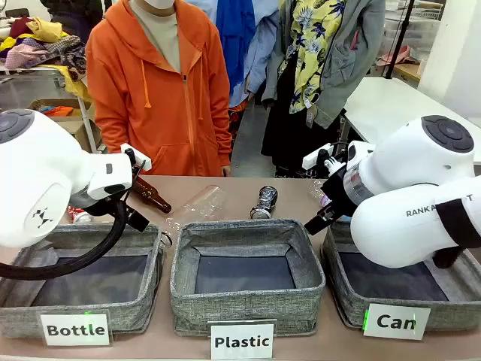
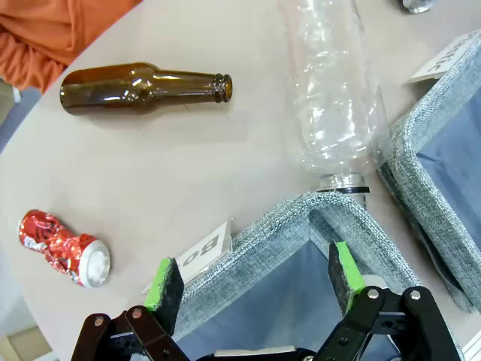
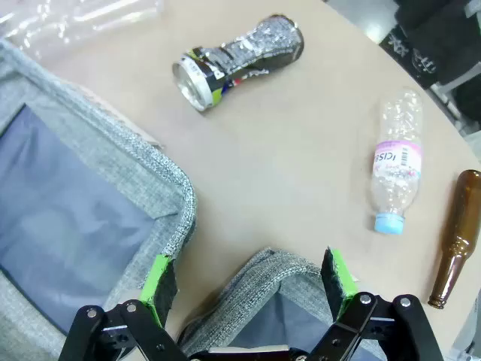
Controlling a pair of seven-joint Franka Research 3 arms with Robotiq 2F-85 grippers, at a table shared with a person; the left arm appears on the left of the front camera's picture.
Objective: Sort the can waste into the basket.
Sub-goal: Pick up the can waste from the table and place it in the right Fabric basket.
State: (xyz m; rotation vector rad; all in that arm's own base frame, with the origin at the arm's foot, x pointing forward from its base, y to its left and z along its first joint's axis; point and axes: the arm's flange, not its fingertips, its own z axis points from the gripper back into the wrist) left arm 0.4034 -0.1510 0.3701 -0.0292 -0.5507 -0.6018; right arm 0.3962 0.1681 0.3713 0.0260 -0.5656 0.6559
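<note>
The black-and-silver crushed can [image 1: 263, 201] lies on the table behind the middle basket, and from the right wrist it shows at the top [image 3: 237, 53]. The red crushed can [image 2: 64, 248] lies at the table's left edge, beside my left gripper [image 2: 255, 278]. That gripper is open with nothing in it, above a corner of the "Bottle" basket [image 2: 301, 222]. My right gripper [image 3: 252, 282] is also open and holds nothing, hanging over the far left corner of the "Can" basket [image 3: 259, 274]. This grey basket [image 1: 451, 316] stands at the front right.
The "Plastic" basket [image 1: 248, 301] stands in the middle, the "Bottle" basket [image 1: 22, 320] at the left. A brown bottle [image 2: 143, 88] and a clear plastic bottle [image 2: 334, 90] lie behind them. A small blue-capped bottle [image 3: 394, 162] and another brown bottle [image 3: 455, 237] lie right. A person in orange [image 1: 161, 83] stands opposite.
</note>
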